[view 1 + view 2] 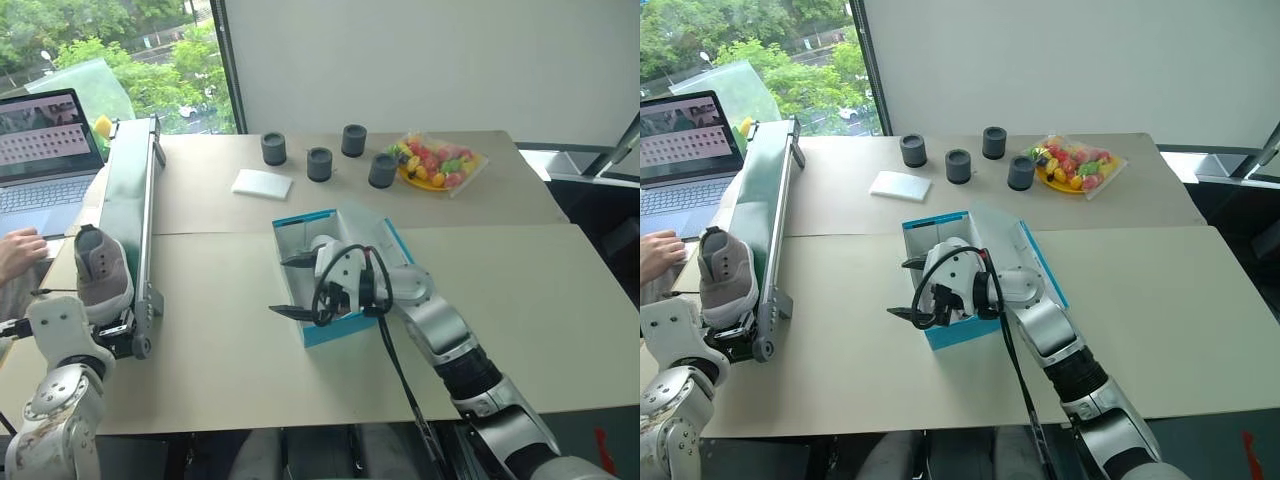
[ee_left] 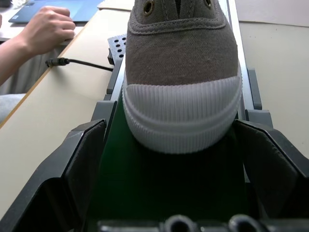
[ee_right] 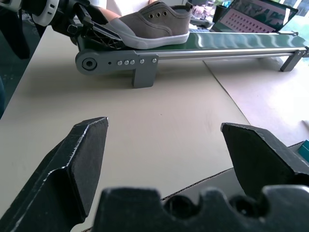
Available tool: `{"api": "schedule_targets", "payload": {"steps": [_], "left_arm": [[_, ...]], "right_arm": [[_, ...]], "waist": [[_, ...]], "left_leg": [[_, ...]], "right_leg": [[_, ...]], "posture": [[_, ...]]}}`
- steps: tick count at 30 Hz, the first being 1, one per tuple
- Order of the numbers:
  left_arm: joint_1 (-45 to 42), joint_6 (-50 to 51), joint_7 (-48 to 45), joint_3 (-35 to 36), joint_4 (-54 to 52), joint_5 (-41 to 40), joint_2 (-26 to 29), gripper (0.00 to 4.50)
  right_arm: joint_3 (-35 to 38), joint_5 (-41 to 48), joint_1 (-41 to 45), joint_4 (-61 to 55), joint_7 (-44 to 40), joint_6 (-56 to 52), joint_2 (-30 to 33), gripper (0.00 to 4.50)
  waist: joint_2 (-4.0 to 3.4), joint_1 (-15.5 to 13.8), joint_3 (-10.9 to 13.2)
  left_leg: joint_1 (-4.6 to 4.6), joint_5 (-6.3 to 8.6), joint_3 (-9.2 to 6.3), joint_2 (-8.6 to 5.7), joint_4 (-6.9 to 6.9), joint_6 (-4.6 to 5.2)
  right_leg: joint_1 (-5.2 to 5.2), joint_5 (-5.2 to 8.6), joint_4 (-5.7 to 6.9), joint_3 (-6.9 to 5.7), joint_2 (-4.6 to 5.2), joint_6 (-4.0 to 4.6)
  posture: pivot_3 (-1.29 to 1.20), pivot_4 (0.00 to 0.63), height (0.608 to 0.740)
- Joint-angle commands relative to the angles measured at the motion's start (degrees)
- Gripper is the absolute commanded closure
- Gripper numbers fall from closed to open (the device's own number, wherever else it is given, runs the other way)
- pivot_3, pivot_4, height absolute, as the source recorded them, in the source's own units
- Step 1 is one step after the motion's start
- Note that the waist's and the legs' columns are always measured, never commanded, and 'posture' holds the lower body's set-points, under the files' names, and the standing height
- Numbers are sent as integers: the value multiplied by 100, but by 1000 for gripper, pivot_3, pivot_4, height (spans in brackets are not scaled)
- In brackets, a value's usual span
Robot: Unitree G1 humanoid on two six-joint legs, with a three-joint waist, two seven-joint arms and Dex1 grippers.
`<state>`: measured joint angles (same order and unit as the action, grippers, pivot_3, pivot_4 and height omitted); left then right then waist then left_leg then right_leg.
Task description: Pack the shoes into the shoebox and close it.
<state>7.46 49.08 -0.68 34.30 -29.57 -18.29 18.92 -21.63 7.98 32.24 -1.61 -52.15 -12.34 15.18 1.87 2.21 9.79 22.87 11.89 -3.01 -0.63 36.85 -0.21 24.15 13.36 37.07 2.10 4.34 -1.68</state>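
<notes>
One grey-taupe shoe (image 1: 100, 268) stands on the near end of a green conveyor belt (image 1: 130, 190), its white toe cap toward me. My left gripper (image 2: 176, 145) is open, and its black fingers (image 2: 84, 154) flank the toe cap without gripping it. The cyan shoebox (image 1: 330, 332) sits open in the middle of the table, white inside. My right gripper (image 1: 282, 286) hovers open over the box's left edge and points left toward the conveyor, with nothing between its fingers. In the right wrist view the shoe (image 3: 152, 24) shows side-on.
A person's hand (image 1: 18, 250) rests beside a laptop (image 1: 45, 150) at the far left. At the back stand several dark cylinders (image 1: 319, 163), a flat white pad (image 1: 262, 183) and a plate of coloured fruit (image 1: 438, 163). A black cable (image 1: 395, 370) hangs along my right arm.
</notes>
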Motion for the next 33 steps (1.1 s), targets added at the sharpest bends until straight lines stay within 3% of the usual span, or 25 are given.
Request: {"api": "schedule_targets", "payload": {"steps": [1,3,9,14,33], "left_arm": [[-102,28,-11,24,-60,-8,62,0],[-159,43,-14,43,-65,-55,37,0],[-351,146,-5,128,-57,-174,8,1403],[-452,225,24,122,-86,-217,-9,2106],[-869,-33,515,-313,-521,110,-206,2106]], "right_arm": [[173,94,98,-171,76,-50,-34,67],[186,90,97,-188,103,-71,-36,67],[284,143,192,-183,176,-180,-61,0],[338,121,232,-138,203,-207,-67,0],[578,187,485,150,356,-428,-253,0]], "waist": [[0,-3,0],[0,-4,0],[0,-20,0],[0,-44,-1],[5,-117,-3]], "left_leg": [[0,0,0,0,0,0],[0,0,-1,0,0,0],[-2,0,-1,0,0,-1],[-7,-1,1,-1,0,-1],[1,-1,1,-12,0,-2]], "right_leg": [[0,0,1,0,0,0],[1,0,1,0,0,0],[-1,-1,2,-1,0,1],[-5,-1,4,-1,0,2],[1,-2,1,0,0,2]], "posture": [[0,150,727],[0,150,727],[0,150,727],[0,150,727],[0,150,727]]}}
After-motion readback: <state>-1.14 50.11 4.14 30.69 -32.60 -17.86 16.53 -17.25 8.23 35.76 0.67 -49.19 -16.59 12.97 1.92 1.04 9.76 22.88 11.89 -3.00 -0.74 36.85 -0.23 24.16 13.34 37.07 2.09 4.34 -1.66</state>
